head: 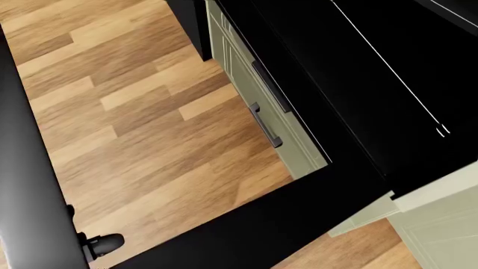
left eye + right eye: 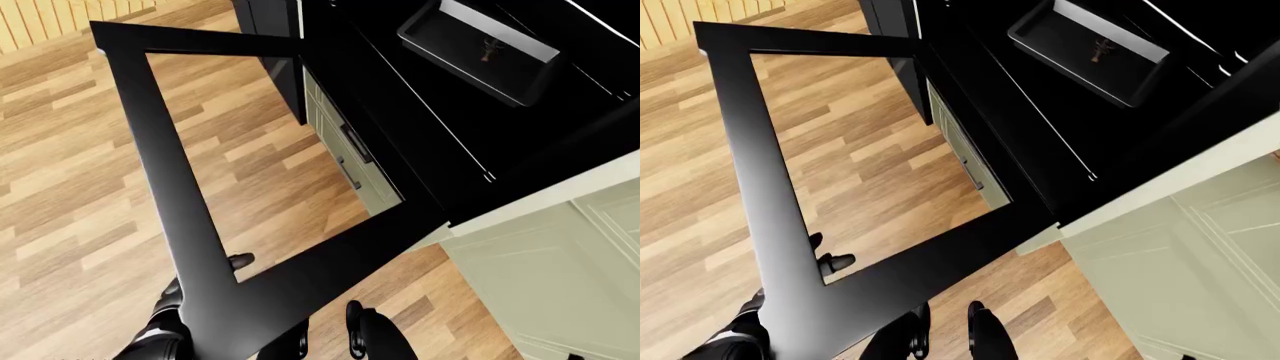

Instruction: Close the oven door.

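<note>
— Black glass-paned oven door (image 2: 190, 225) hung fully open, level, out over the floor (image 2: 60, 195). Left hand (image 2: 830, 261) beneath its outer rail, grip unclear; right hand (image 2: 375, 337) open and empty, beside the door's near side edge.

— Best then: push upward with the left hand.

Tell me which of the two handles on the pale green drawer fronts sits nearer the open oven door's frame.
The lower handle in the head view: it sits closer to the oven door frame crossing the bottom. The other handle lies higher, toward the top.
</note>
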Robot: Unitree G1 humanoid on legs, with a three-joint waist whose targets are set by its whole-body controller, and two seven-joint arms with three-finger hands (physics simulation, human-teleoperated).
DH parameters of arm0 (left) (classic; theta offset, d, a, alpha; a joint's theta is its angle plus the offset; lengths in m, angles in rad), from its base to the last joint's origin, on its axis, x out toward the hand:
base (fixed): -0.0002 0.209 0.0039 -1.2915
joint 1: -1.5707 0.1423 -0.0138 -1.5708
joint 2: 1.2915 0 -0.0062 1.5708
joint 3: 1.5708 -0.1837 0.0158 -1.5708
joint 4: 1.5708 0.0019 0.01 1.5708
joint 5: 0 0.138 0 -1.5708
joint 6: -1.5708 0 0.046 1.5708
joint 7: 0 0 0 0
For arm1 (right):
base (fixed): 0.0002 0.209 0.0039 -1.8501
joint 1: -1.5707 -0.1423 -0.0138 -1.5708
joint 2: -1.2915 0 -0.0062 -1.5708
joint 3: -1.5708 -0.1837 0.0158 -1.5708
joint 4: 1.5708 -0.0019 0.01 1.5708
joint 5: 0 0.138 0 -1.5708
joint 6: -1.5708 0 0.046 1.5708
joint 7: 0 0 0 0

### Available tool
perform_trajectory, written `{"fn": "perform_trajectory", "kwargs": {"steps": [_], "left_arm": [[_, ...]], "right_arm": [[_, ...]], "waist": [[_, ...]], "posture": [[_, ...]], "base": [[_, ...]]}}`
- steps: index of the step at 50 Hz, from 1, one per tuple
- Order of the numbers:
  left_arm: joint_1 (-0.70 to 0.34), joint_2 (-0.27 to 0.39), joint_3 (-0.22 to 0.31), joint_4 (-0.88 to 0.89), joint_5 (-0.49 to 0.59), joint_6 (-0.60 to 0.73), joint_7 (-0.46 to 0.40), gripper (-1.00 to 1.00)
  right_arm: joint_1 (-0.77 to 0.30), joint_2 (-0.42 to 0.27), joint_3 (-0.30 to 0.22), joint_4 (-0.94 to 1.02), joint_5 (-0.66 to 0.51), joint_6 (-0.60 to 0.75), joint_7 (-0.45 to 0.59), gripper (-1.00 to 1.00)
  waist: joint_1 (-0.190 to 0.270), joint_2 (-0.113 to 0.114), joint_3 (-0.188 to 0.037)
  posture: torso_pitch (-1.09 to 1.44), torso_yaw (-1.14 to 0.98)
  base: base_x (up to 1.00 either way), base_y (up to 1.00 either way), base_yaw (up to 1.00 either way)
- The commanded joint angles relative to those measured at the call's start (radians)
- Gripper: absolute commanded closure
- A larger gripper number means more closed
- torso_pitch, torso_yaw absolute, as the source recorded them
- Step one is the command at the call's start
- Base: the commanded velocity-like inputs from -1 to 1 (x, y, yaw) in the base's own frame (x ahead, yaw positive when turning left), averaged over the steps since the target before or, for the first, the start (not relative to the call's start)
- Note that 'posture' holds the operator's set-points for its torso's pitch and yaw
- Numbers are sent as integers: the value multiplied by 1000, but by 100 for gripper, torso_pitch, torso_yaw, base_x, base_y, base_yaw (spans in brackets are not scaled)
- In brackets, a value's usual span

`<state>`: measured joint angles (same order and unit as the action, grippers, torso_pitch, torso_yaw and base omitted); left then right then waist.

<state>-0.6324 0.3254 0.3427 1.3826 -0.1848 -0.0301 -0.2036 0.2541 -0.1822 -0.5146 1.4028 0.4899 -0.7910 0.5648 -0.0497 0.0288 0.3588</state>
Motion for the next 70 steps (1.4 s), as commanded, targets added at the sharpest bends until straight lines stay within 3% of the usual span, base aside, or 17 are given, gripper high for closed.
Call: {"fn": "perform_trajectory", "kwargs": {"steps": [1,14,23,24,27,33,37,47,57,70], "left_arm": [[-42,13,-2,-30,-30,-9,-25,-100],[-99,15,-60,-58,-79,14,-111,-100],[-104,11,-106,-115,-100,43,-235,-100],[-86,6,-128,-136,-73,-58,-242,-100],[-114,23,-112,-132,-101,15,-255,-100],[-138,29,-123,-168,-107,4,-257,-100],[-117,32,-132,-304,-144,104,-302,-100],[142,8,-122,-1029,-242,521,-312,-100],[195,-11,-95,-1311,-304,701,-289,-100],[171,-2,-60,-1635,-501,955,-149,-100]], "right_arm": [[20,-10,-8,3,8,-14,-1,-100],[20,-10,-9,3,9,-13,4,-100],[19,-10,-10,3,13,-13,10,-100],[19,-10,-10,3,13,-13,10,-100],[19,-10,-10,3,13,-13,10,-100],[19,-9,-11,3,16,-12,14,-100],[19,-10,-10,3,15,-11,13,-100],[20,-10,-9,3,13,-10,12,-100],[19,-10,-9,3,14,-9,17,-100],[19,-10,-9,3,15,-6,19,-100]], "waist": [[-4,0,-27],[2,-6,-35],[5,-14,-38],[6,-15,-39],[7,-18,-40],[10,-23,-40],[11,-23,-42],[5,-20,-43],[6,-19,-38],[4,-15,-35]], "posture": [[49,0],[49,0],[49,0],[49,0],[49,0],[49,0],[49,0],[49,0],[49,0],[49,0]], "base": [[0,0,0],[0,0,0],[0,0,0],[0,0,0],[0,0,0],[0,0,0],[0,0,0],[0,0,0],[0,0,0],[0,0,0]]}}
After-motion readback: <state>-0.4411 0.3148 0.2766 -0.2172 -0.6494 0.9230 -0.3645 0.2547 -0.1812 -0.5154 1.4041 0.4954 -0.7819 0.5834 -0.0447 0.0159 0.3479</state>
